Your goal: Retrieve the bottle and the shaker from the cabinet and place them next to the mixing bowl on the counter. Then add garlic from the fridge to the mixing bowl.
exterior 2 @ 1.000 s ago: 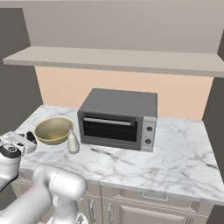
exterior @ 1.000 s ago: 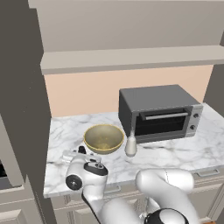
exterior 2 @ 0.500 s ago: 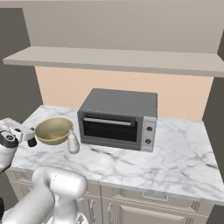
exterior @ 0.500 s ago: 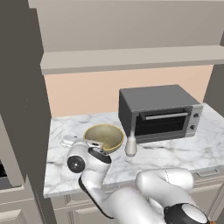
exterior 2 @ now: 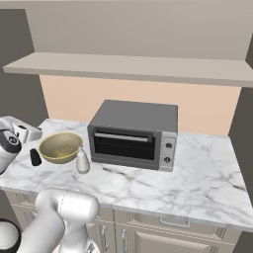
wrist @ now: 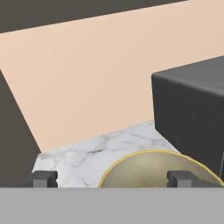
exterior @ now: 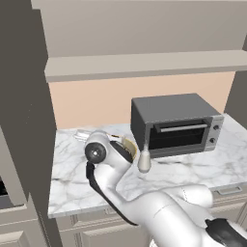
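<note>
Garlic is the step left, I judge: shaker [exterior 2: 35, 157] and bottle [exterior 2: 82, 161] flank the mixing bowl [exterior 2: 60, 147], directly ahead of the spread, empty gripper [wrist: 112, 178].

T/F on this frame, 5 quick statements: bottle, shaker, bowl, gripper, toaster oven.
1. The bottle stands on the counter beside the mixing bowl. True.
2. The shaker lies inside the bowl. False: it stands on the counter beside it.
3. The gripper holds the bottle. False: it is open, nothing between its fingers.
4. The toaster oven door is closed. True.
5. Garlic is in the bowl. False: its visible inside looks bare.
</note>
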Robot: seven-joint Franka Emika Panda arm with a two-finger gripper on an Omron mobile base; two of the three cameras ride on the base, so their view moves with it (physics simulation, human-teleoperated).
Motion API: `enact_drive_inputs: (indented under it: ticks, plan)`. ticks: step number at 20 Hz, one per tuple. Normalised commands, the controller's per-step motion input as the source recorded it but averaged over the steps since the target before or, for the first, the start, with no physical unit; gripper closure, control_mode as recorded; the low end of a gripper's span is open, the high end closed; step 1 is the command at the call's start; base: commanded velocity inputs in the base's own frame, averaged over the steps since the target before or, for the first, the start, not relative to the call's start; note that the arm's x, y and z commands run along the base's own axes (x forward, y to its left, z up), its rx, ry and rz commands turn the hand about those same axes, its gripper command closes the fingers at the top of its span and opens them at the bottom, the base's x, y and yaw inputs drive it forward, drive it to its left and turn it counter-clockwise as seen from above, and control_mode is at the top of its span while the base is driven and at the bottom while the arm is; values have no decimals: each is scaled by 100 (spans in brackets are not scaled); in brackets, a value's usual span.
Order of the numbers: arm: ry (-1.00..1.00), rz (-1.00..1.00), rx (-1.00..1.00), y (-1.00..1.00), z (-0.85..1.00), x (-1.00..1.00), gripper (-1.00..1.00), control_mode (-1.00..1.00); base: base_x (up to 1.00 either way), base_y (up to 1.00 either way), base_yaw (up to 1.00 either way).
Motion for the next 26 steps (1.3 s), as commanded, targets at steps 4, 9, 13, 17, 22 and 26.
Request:
enact_drive_inputs:
  ticks: [4,9,13,17,22,26]
  plan:
    - [2,13,0,-61,58,-13,-100,-100,0,0,0]
    - [0,14,2,-68,44,-22,-100,-100,0,0,0]
    - [0,18,6,-74,33,-46,-100,-100,0,0,0]
    - [0,18,0,-80,57,-54,-100,-100,0,0,0]
    - [4,11,0,-86,79,-35,-100,-100,0,0,0]
    - [6,4,0,-75,64,-37,-100,-100,0,0,0]
